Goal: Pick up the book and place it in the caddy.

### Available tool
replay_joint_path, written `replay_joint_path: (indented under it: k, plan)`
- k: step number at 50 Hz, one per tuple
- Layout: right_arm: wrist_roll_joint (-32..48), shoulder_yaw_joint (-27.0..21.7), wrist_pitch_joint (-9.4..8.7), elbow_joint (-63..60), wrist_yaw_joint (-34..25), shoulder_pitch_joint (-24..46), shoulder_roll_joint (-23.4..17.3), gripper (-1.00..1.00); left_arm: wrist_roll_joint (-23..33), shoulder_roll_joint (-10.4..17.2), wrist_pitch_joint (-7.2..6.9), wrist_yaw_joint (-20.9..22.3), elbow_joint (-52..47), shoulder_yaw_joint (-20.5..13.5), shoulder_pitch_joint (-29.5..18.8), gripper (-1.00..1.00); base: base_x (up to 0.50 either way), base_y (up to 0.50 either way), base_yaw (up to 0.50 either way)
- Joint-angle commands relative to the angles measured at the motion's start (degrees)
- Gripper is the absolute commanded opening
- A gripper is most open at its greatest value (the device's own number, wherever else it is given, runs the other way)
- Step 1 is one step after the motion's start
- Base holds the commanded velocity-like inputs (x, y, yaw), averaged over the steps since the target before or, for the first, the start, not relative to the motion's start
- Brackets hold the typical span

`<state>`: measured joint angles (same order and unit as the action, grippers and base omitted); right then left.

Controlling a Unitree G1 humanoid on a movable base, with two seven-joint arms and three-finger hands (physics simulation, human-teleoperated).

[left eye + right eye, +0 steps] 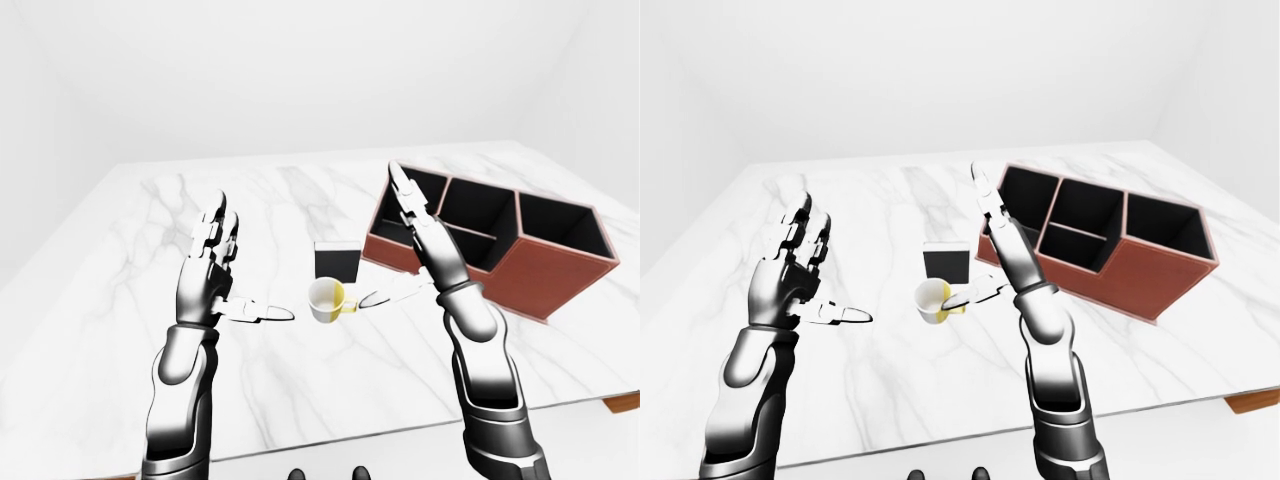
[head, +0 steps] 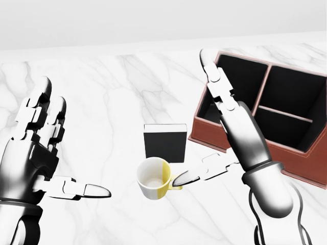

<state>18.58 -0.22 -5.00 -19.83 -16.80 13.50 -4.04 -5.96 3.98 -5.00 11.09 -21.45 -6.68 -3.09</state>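
Note:
A black book [image 2: 164, 143] with a white top edge stands upright on the marble table [image 2: 117, 87], just above a white-and-yellow mug [image 2: 153, 178] in the head view. The brown leather caddy [image 2: 286, 148] with black compartments stands to the book's right. My right hand [image 2: 214, 117] is open, fingers stretched upward over the caddy's left end, thumb pointing at the mug's handle. My left hand [image 2: 51, 148] is open at the left, well apart from the book, holding nothing.
The mug stands between my two hands, directly below the book in the head view. The table's near edge [image 1: 330, 440] runs across the bottom of the left-eye view, and a brown corner [image 1: 625, 403] shows at the lower right.

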Motion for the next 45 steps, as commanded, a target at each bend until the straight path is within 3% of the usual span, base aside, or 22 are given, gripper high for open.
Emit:
replay_joint_path:
  k: [1,45]
  plan:
    - [0.3,0.2,0.00,0.2,0.0,-0.2,0.1,1.00,0.0,0.0,0.00,0.0,0.3,-0.1,0.0,1.00,0.12,-0.01,0.00]
    - [0.8,0.0,0.00,-0.1,-0.3,-0.5,0.0,1.00,0.1,-0.1,0.00,-0.1,1.0,0.1,0.0,1.00,0.09,-0.01,0.00]
